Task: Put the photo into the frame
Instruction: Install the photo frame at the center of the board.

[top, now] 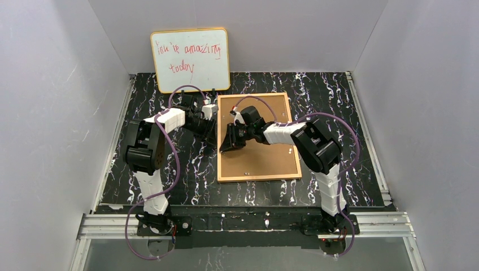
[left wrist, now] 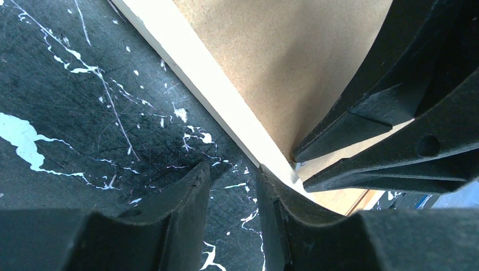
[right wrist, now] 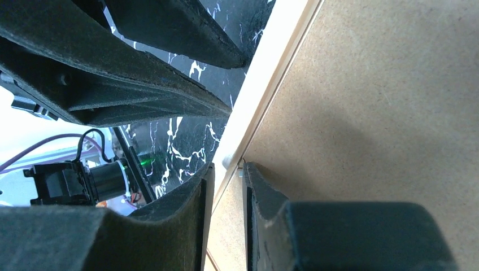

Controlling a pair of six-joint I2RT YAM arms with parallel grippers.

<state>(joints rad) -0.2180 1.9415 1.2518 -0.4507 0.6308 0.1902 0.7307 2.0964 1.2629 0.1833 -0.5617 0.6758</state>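
Now the frame (top: 265,161) lies back-up on the surface (top: 192,175), your left jaws apart beside its left rim, your right jaws around a small metal tab just inside it (pinching or not, you can't tell), likely to bend it; no photo shows.

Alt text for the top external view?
A golden-wood frame lies back-up on a black marbled table, brown fibreboard showing. The left hand and right hand are both at its left edge. A whiteboard with red handwriting stands against the back wall.
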